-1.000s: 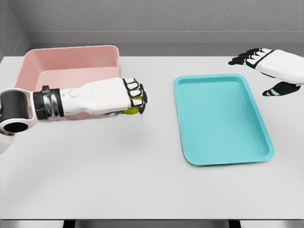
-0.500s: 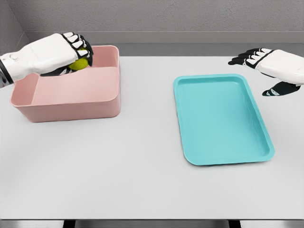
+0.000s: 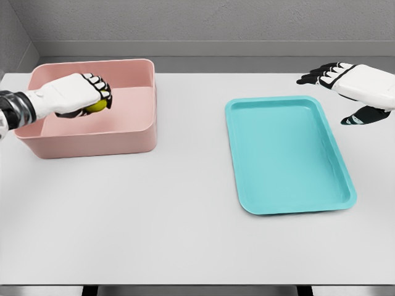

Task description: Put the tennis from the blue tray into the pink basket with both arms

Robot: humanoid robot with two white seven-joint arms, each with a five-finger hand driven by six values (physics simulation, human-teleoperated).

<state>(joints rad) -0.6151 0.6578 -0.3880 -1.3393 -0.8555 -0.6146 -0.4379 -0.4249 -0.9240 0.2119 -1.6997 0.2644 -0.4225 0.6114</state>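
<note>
The pink basket stands at the left of the table. My left hand reaches in over its left side and sits down inside it, fingers curled around the yellow-green tennis ball, which peeks out under the fingertips. The blue tray lies right of the middle with nothing in it. My right hand hovers above the table beyond the tray's far right corner, fingers spread and holding nothing.
The white table runs to a front edge near the bottom of the view. A grey wall stands behind it.
My left hand carried the ball from right of the basket up over its back left rim, then lowered into the basket. The right hand has not moved.
</note>
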